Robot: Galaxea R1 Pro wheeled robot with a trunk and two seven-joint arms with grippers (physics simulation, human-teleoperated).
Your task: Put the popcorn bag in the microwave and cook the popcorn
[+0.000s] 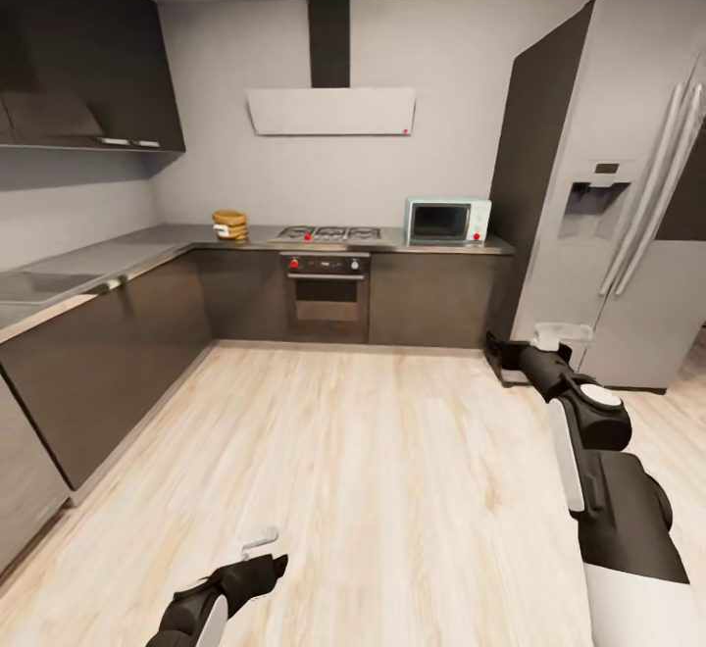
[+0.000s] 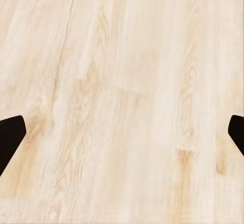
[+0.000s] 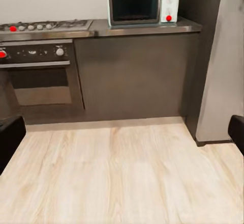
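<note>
Popcorn bag (image 1: pixel 229 224) sits far off on the countertop (image 1: pixel 147 243) — microwave (image 1: pixel 447 222) too; left fingers (image 2: pixel 10 140) and right fingers (image 3: pixel 10 137) spread wide, holding nothing.

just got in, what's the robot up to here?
Nothing is being handled. The robot stands on the kitchen floor, away from the countertop. The popcorn bag sits on it left of the stove; the microwave, door closed, is right of the stove beside the fridge. The left gripper and right gripper are open and empty.
</note>
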